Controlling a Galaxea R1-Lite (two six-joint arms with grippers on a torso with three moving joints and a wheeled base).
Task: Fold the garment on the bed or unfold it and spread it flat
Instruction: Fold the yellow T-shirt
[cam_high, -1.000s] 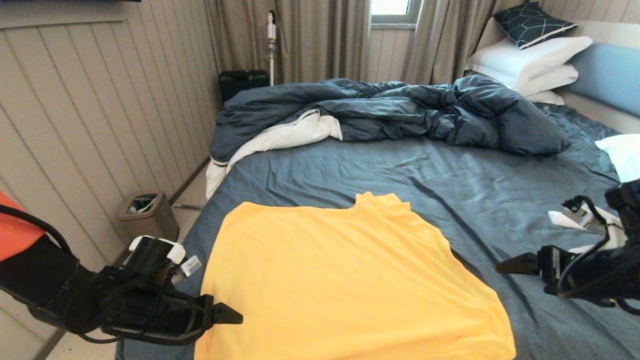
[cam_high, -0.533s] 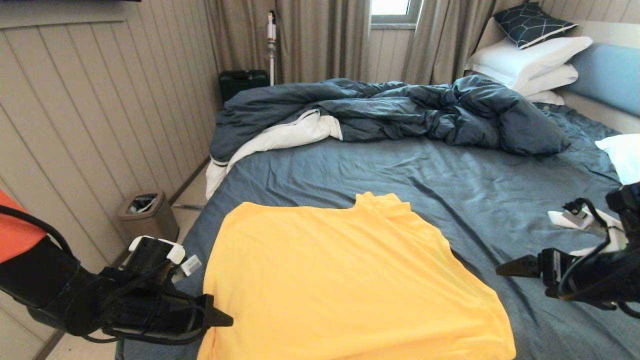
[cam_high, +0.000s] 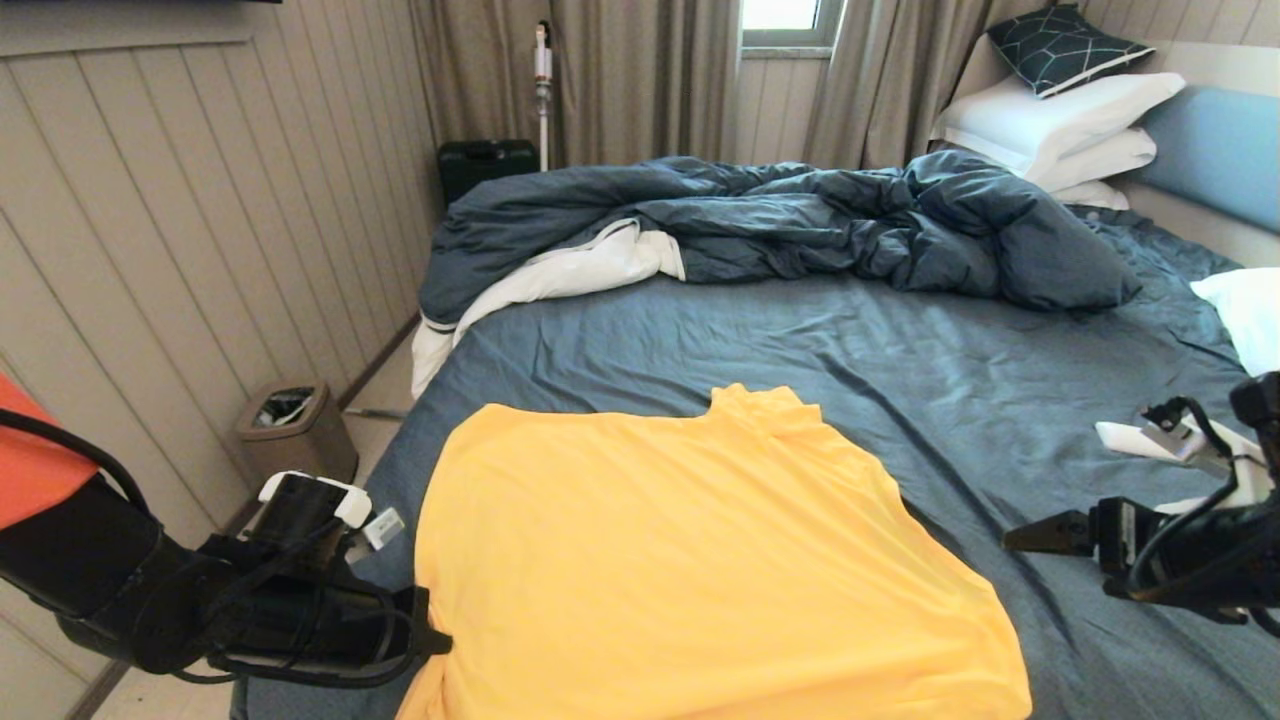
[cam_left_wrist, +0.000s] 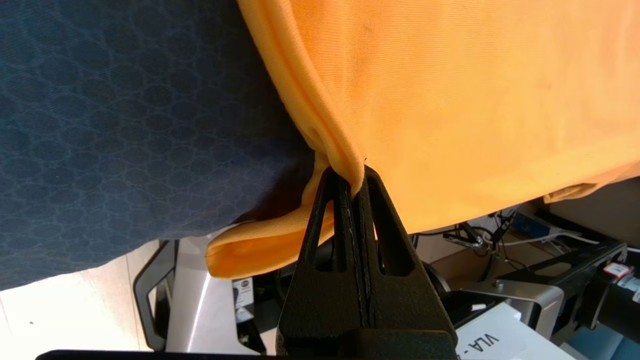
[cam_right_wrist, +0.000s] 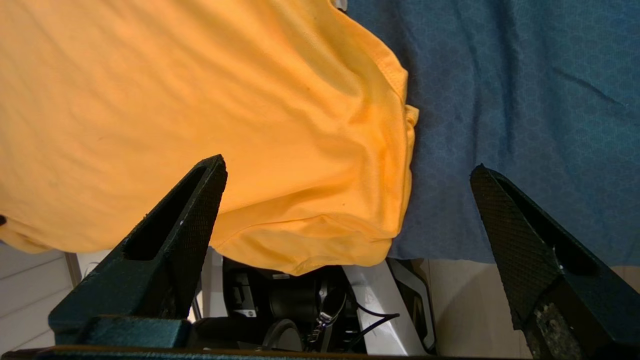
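The bright yellow garment (cam_high: 680, 560) lies spread on the near part of the bed (cam_high: 900, 350), its collar pointing toward the duvet and its lower part hanging over the near edge. My left gripper (cam_high: 435, 640) is at the garment's left edge, low down, and shut on a bunched fold of the hem (cam_left_wrist: 345, 165). A loose yellow flap (cam_left_wrist: 250, 250) hangs beside its fingers. My right gripper (cam_high: 1015, 542) hovers open to the right of the garment, over the sheet. In the right wrist view the garment's near right corner (cam_right_wrist: 320, 235) lies between the spread fingers (cam_right_wrist: 200, 200), untouched.
A rumpled dark blue duvet (cam_high: 780, 220) with a white underside lies across the far half of the bed. White pillows (cam_high: 1060, 120) are stacked at the back right, and another (cam_high: 1245, 310) lies at the right edge. A waste bin (cam_high: 295, 425) stands on the floor by the panelled wall.
My left gripper has gone from open to shut on the garment's left edge and drawn back a little leftward. The right gripper has drifted slightly right and down, still open.
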